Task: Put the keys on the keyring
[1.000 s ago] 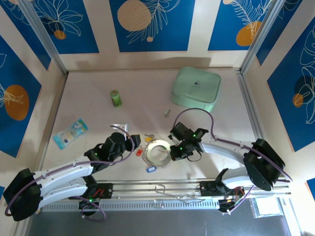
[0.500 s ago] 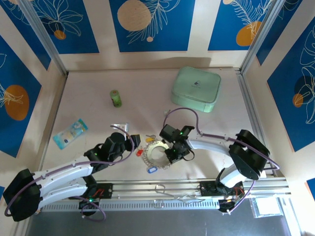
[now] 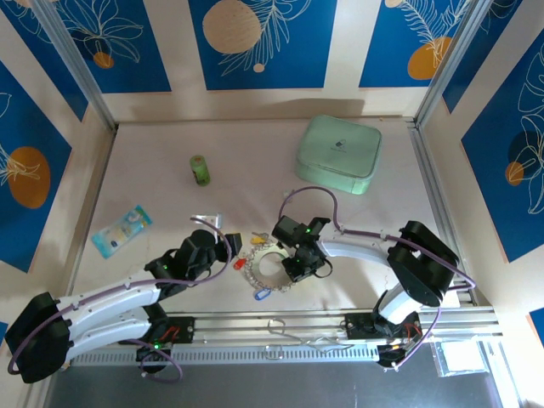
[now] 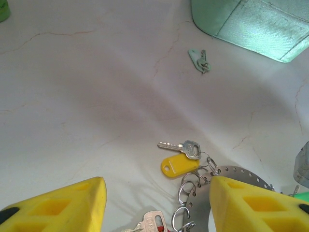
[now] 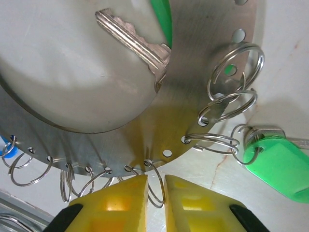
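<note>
Near edge of the bench (image 3: pixel 153 153): the keyring (image 5: pixel 193 92) lies flat between the two arms. A blue-tagged key (image 3: pixel 261 293) sits at its near rim, apparently hooked on by a small loop.

Right gripper (image 5: pixel 155 191) hangs over the ring's edge, pointing down. Its fingers stand a narrow slit apart, with one of the ring's small wire loops (image 5: pixel 155 181) at the slit. Cannot tell whether that loop is pinched.

Left gripper (image 4: pixel 157 186) sits just left of the ring. Fingers wide apart, nothing between them.

Keys at the ring:
- green-tagged key (image 5: pixel 277 164), on a loop through a hole
- second key (image 5: pixel 133 41), lying across the ring's opening; attachment unclear
- yellow-tagged key (image 4: pixel 178 165), joined to the ring's loops
- red-tagged key (image 4: pixel 153 223), close by; link unclear

Further out, a pale-tagged key (image 4: pixel 199 59) lies loose on the bench, well apart from the ring and near the mint box (image 3: pixel 338 153). A green bottle (image 3: pixel 199 169) stands at the far left.

Judgement: most keys are on or at the ring. The loose key is left to fetch and thread.
</note>
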Action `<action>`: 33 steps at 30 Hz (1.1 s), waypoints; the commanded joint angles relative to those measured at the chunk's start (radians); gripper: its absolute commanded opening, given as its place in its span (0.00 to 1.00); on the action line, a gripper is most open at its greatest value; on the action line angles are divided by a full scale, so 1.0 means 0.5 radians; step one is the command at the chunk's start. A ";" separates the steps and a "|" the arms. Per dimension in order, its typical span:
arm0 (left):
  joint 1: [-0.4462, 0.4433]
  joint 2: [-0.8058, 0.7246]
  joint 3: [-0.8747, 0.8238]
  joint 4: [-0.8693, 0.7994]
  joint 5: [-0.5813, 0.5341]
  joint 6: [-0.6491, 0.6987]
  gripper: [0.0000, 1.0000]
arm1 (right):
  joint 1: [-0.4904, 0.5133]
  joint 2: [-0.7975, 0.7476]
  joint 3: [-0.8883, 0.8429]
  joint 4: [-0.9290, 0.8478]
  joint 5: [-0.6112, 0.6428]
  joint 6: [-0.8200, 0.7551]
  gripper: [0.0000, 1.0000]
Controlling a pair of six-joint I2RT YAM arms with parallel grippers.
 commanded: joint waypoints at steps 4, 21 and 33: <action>-0.013 -0.013 -0.021 0.011 -0.050 0.049 0.58 | 0.005 0.027 0.031 0.022 -0.068 0.016 0.13; -0.013 -0.140 -0.009 -0.078 -0.103 0.115 0.58 | 0.028 -0.266 0.006 0.031 0.288 -0.184 0.00; 0.012 -0.464 0.157 -0.270 -0.179 0.662 0.62 | -0.072 -0.851 -0.166 0.773 0.152 -0.788 0.00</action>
